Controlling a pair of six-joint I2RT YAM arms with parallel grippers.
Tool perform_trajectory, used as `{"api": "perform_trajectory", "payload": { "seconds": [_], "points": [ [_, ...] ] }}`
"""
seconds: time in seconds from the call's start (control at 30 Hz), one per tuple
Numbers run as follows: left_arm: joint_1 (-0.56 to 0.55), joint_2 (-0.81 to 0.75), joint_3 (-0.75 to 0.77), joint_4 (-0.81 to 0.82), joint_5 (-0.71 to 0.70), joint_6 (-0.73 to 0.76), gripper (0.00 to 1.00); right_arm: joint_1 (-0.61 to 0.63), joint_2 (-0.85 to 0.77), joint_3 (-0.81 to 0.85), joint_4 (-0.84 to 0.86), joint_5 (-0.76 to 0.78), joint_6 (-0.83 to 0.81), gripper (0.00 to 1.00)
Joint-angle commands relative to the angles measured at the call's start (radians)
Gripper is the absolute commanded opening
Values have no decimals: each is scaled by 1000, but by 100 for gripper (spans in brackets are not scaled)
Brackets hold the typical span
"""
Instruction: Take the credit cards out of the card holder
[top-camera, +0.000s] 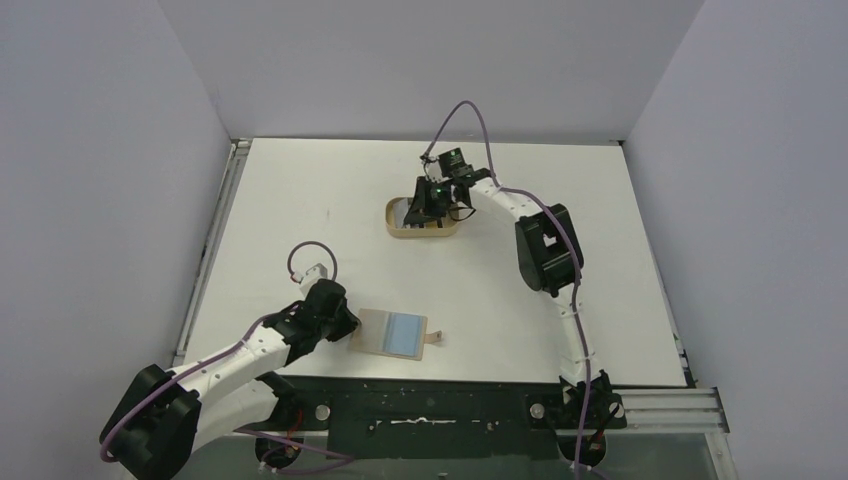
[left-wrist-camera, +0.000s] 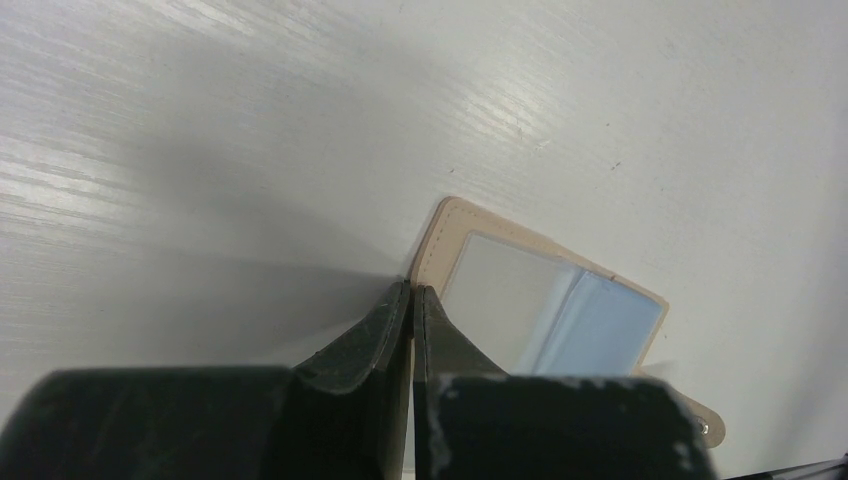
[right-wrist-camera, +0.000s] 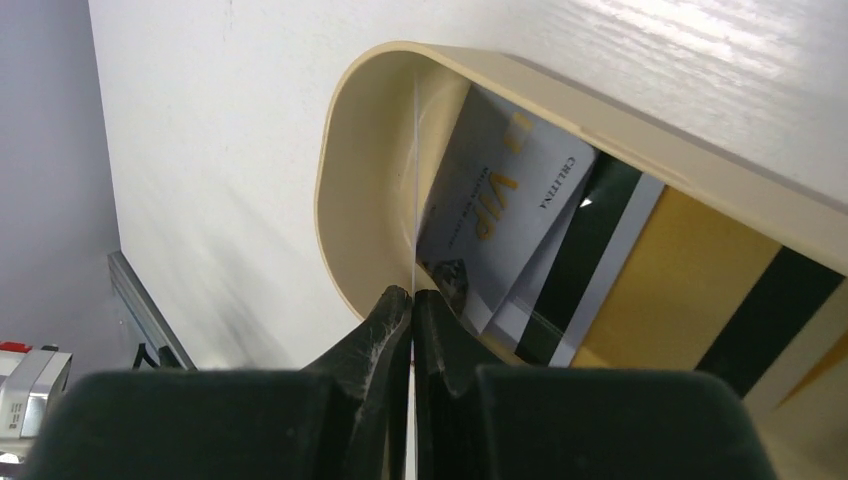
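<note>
Left gripper (left-wrist-camera: 412, 288), pinched shut, seems to steady the flat tan rectangular card holder (left-wrist-camera: 432, 246) while, beyond it, right gripper (right-wrist-camera: 412, 293) clamps a thin plastic card (right-wrist-camera: 414, 170) over the oval beige tray (right-wrist-camera: 600, 115).

White table (top-camera: 300, 200) — pale grey walls (top-camera: 100, 150)

The left arm (top-camera: 235, 358) lies low across the lower left of the top view, reaching from its base at the bottom edge up and rightward toward the centre. At its end, the left gripper (top-camera: 350, 326) has its fingers (left-wrist-camera: 375, 335) pressed together, tips meeting with no gap. The right arm (top-camera: 548, 250) climbs the right side, bends at the elbow and stretches leftward into the upper centre. The right gripper (top-camera: 428, 208) points downward at a slant, its fingers (right-wrist-camera: 380, 330) likewise pressed tip to tip.
</note>
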Motion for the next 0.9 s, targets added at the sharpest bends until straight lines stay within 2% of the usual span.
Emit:
{"api": "perform_trajectory", "payload": {
  "seconds": [0.0, 0.1, 0.53, 0.87],
  "points": [
    [3, 10, -15, -31, -20, 14, 0, 11, 6, 55, -23, 13, -12, 0],
    [3, 5, -16, -35, -20, 14, 0, 9, -1, 49, -31, 25, -21, 0],
    [3, -3, -10, -46, -21, 16, 0, 9, -12, 156, -182, 106, -110, 33],
    [3, -17, 24, -73, -18, 30, 0, 9, -70, 276, -316, 193, -181, 34]
  ]
}}
